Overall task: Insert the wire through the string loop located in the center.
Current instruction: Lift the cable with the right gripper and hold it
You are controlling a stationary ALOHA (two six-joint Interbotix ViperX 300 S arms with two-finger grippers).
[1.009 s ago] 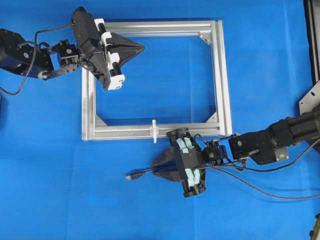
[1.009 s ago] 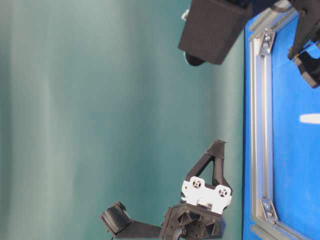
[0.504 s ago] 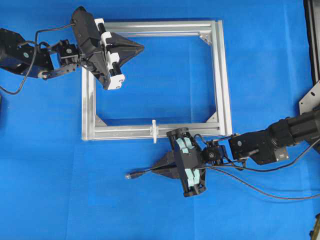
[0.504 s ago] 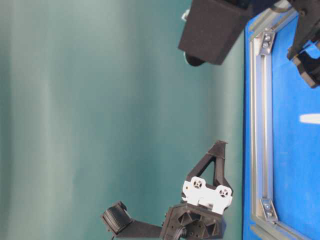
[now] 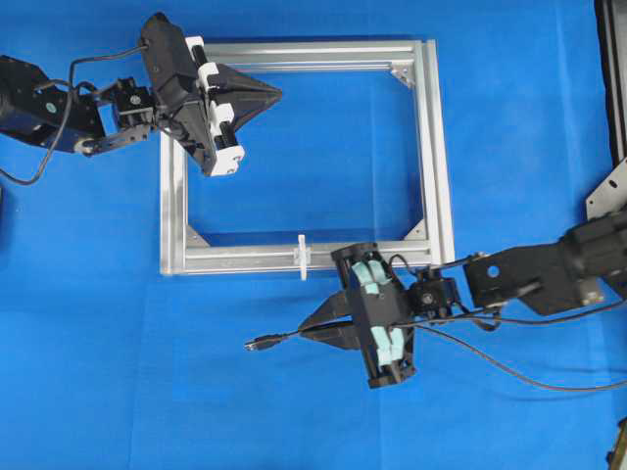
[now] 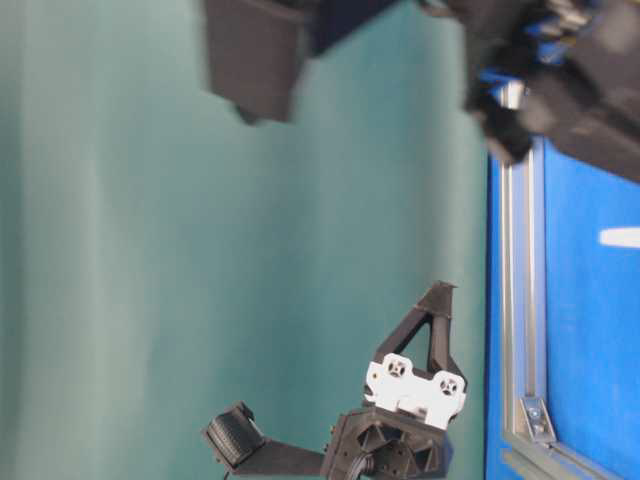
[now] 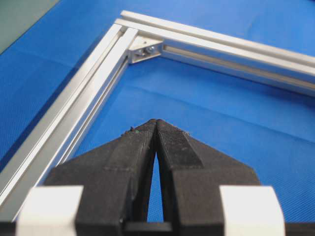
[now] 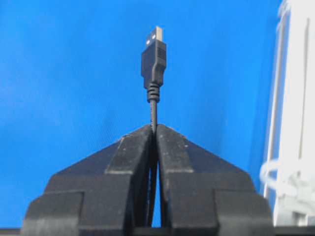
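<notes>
Right gripper (image 8: pixel 153 129) is pinching the wire (image 8: pixel 153 105) between closed fingertips, the plug standing out just beyond them with its metallic tip leading. Compared with a second ago, the jaws have finished closing and the arm has shifted: in the overhead view the gripper (image 5: pixel 306 326) is sitting slightly higher and further right, and the forearm behind it has tilted. Judging by that, the grasp is done and the carry is beginning.

Wire (image 5: pixel 276 341) is trailing from the gripper toward the left, plug end over the blue mat (image 5: pixel 118 372), below the frame (image 5: pixel 435 147). String loop (image 5: pixel 303 256) is standing on the frame's lower bar, near the gripper, above and a little left of it. In the right wrist view the loop (image 8: pixel 275 174) is showing pale at the right edge, so the plug is not yet lined up with it.

Left gripper (image 7: pixel 156 122) is closed on nothing, hovering inside the frame's upper left corner, unchanged.
</notes>
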